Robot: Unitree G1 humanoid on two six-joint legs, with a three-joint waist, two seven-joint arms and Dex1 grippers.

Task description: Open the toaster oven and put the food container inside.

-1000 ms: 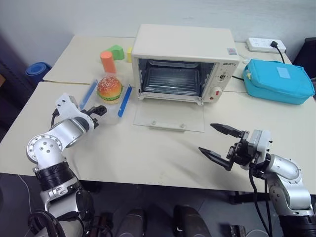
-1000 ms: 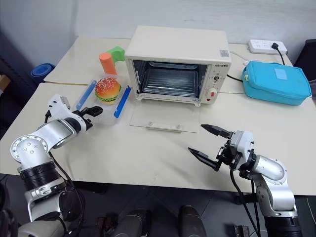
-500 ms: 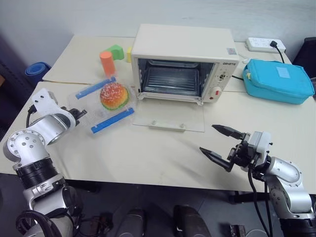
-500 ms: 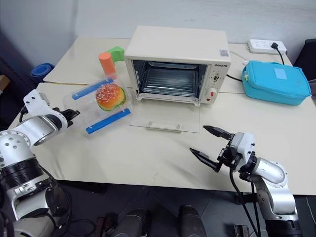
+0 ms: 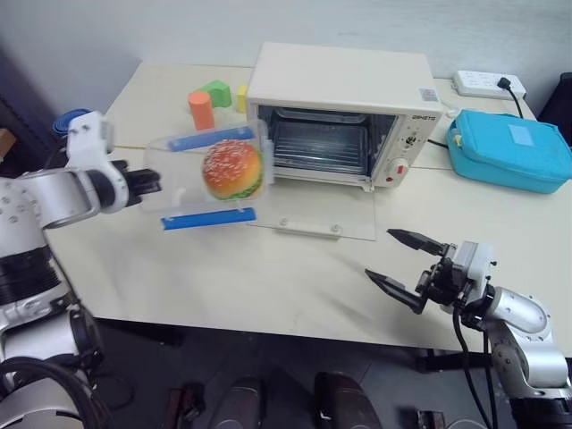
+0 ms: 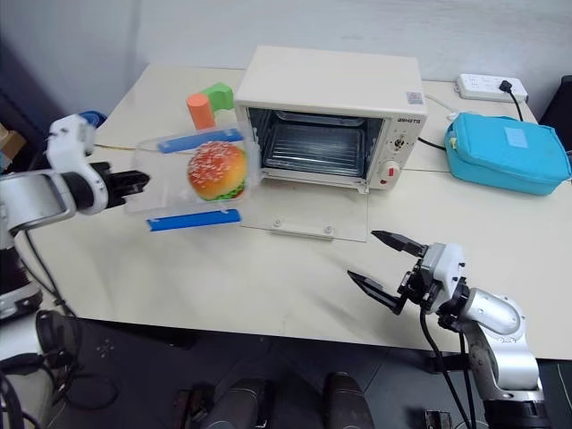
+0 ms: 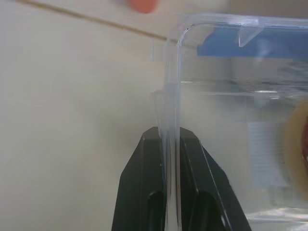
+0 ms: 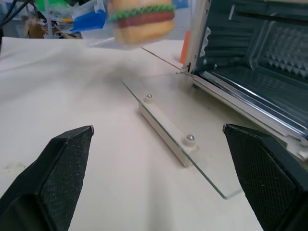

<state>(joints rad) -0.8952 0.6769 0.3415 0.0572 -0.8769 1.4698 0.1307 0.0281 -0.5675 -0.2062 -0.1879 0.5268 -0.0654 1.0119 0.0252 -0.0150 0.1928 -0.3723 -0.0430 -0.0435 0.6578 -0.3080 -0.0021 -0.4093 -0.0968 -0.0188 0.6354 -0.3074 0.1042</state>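
Observation:
The cream-white toaster oven (image 5: 340,89) stands at the back of the table, its glass door (image 5: 313,213) dropped flat and the wire rack showing inside. The food container (image 5: 192,183), clear with blue clips and a toy hamburger (image 5: 232,168) inside, hangs in the air just left of the oven's mouth, held roughly level. My left gripper (image 5: 152,185) is shut on its left rim; in the left wrist view both black fingers (image 7: 149,159) pinch the clear wall. My right gripper (image 5: 380,255) stands open, holding nothing, low over the table in front of the door.
A turquoise zippered case (image 5: 509,147) lies right of the oven, with a white power strip (image 5: 487,83) behind it. An orange cylinder (image 5: 202,109), a green block (image 5: 214,91) and a yellow block (image 5: 241,96) stand behind the held container.
My left gripper closed on the container's rim, lifted it off the table and swung it round roughly level, nearer the oven's mouth. The right gripper stayed open and in place.

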